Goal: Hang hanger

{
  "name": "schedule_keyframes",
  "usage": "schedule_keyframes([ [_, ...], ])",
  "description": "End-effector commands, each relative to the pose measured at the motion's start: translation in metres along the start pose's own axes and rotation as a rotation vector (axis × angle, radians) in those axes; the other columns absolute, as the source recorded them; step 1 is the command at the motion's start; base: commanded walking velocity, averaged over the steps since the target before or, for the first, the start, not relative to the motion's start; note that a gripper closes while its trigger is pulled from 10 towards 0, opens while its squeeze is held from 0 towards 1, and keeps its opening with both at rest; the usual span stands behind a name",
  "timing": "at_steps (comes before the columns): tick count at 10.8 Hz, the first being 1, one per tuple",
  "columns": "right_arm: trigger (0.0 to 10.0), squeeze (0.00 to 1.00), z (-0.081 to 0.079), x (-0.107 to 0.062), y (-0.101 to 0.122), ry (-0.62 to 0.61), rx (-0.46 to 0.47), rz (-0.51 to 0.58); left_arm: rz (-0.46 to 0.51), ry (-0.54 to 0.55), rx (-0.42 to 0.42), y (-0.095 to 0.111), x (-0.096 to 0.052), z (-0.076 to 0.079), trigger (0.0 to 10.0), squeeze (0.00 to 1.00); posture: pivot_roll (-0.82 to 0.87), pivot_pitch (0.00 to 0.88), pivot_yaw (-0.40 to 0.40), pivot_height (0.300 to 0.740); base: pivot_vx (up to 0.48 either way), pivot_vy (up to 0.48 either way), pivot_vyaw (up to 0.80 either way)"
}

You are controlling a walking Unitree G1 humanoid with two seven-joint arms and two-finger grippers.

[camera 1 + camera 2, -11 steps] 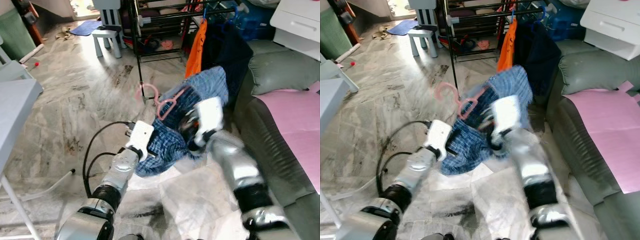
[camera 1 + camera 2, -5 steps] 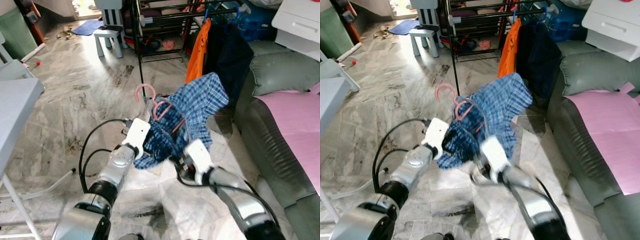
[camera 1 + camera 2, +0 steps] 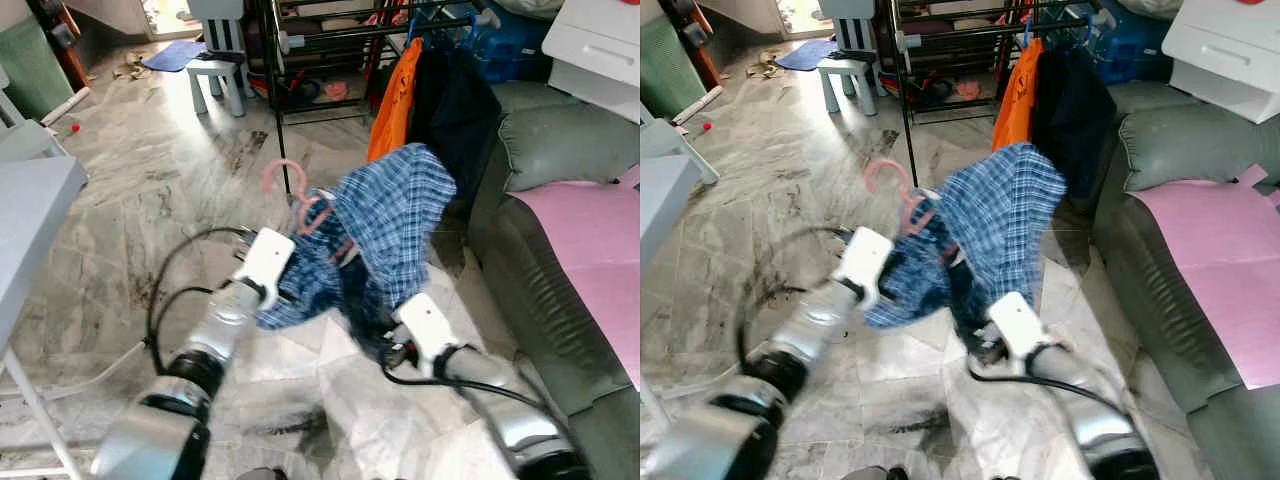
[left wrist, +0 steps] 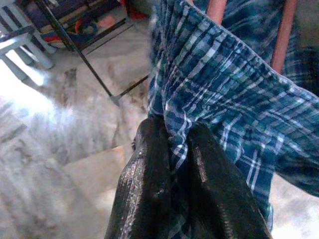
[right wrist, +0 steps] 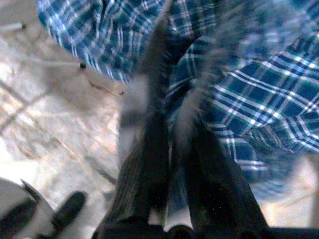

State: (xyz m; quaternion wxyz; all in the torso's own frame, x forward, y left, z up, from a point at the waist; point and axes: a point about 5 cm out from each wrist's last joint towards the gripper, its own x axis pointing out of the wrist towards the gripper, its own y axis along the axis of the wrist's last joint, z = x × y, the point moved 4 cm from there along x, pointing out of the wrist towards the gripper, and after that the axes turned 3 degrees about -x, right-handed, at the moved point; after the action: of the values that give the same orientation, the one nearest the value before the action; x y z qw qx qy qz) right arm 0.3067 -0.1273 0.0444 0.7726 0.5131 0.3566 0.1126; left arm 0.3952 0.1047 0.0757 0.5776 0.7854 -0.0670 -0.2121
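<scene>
1. We had the pink hanger (image 3: 300,200) with the blue plaid shirt (image 3: 385,215) draped on it at frame centre. Its hook sat just left of centre, curling toward the upper left.
2. Our left gripper (image 4: 172,164) was closed on a fold of the shirt's lower left hem, fabric pinched between both fingers.
3. Our right gripper (image 5: 172,149) sat at the shirt's bottom edge, lower centre. That view was blurred, but we could tell that it was holding cloth.
4. Key relation: the black clothes rack (image 3: 330,25) lay at upper centre, well beyond and above the hook. Left arm was nearer the hook, so in our judgement the lift would run up-frame toward the rail.
</scene>
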Motion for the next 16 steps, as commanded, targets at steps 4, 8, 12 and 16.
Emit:
schedule_keyframes([
  [4, 10.0, 1.0, 0.021, 0.003, 0.021, -0.137, -0.039, 0.118, -0.075, 0.013, 0.044, -0.031, -0.013, -0.01, 0.0, 0.0, -0.11, 0.046, 0.055, 0.74, 0.0, 0.0, 0.0],
  [8, 10.0, 1.0, 0.052, -0.003, -0.001, -0.519, 0.229, 0.093, -0.092, 0.141, -0.258, -0.059, -0.029, -0.02, 5.0, 0.0, -0.1, 0.022, 0.017, 0.74, 0.0, 0.0, 0.0],
  [12, 10.0, 1.0, 0.038, 0.004, -0.012, -0.551, 0.235, 0.044, -0.08, 0.106, -0.267, -0.08, -0.045, -0.002, 7.8, 0.0, -0.1, 0.0, 0.029, 0.74, 0.0, 0.0, 0.0],
  [16, 10.0, 1.0, 0.03, 0.0, -0.05, -0.61, 0.354, -0.029, -0.108, 0.286, -0.372, -0.105, -0.061, 0.002, 10.0, 0.0, -0.1, 0.0, 0.035, 0.74, 0.0, 0.0, 0.0],
])
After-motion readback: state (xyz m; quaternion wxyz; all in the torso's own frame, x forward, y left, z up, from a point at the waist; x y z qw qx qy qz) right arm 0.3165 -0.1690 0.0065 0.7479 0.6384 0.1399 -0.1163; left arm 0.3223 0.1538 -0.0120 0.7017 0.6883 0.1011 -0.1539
